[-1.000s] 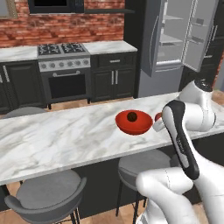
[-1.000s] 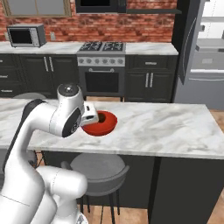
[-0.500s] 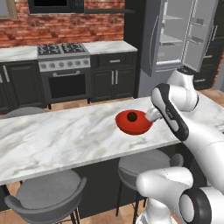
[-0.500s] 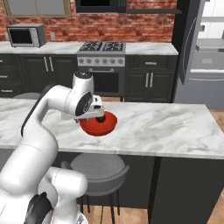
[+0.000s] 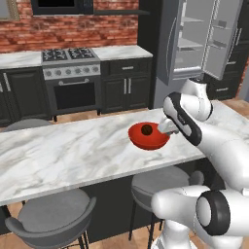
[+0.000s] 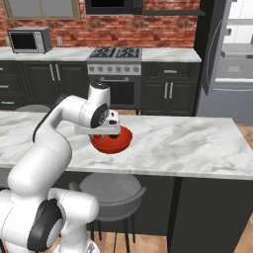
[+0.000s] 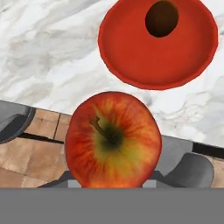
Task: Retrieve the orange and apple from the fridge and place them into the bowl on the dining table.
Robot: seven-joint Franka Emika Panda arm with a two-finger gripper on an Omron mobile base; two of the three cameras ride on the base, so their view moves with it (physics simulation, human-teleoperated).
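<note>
**Apple may miss the bowl**

On the tabletop [image 5: 73,151] stands the bowl [image 7: 131,52], a dark fruit inside at 12 o'clock. The tool [image 7: 113,177] pinches the apple [image 7: 113,140] at 6 o'clock, beyond the rim; released there, I think it drops outside.

You have no text, label, brand, number or sign to read anywhere in these views. The microwave [image 6: 28,40] front shows you no legible display, and the stove [image 5: 70,61] panel carries no marks you can make out. The fridge [image 5: 197,41] doors and the red bowl [image 7: 157,41] are plain to your eye, and the apple [image 7: 113,141] bears no sticker.
</note>
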